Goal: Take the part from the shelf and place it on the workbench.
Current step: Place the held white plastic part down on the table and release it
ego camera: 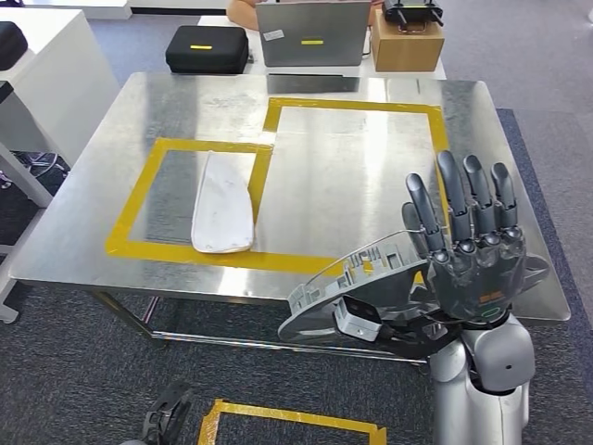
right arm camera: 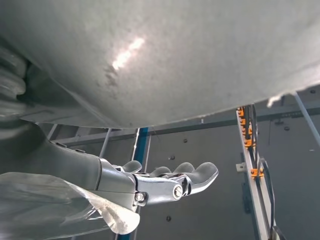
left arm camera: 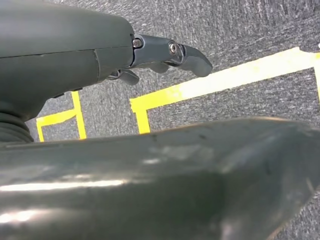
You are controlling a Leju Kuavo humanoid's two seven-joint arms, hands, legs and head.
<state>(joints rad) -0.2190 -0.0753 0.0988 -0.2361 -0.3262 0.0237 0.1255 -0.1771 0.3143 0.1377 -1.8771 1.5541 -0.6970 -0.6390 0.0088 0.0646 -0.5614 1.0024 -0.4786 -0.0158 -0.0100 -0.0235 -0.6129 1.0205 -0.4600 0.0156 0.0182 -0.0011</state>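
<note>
The part (ego camera: 349,287), a grey moulded panel with ribs and a small connector block, lies across the palm side of the right hand (ego camera: 470,250), sticking out sideways toward the robot's left. The hand holds it from beneath at one end, fingers (ego camera: 454,199) upright and spread behind it; how firmly the thumb clamps it I cannot tell. Part and hand hang over the near edge of the workbench (ego camera: 83,232), the part's far tip still short of the yellow tape (ego camera: 140,199) outline.

The left hand (left arm camera: 166,52) hangs low beside the body above carpet with tape lines, fingers loosely extended and nothing in them.

By my reading, the fetch is done and the carry nearly so; what is left is to reach forward over the bench, lower the part and let go. A white part (ego camera: 222,204) already rests farther out, inside the left taped box.

No writing is legible: the black case (ego camera: 207,48) and laptop (ego camera: 312,32) beyond show yellow marks only.
</note>
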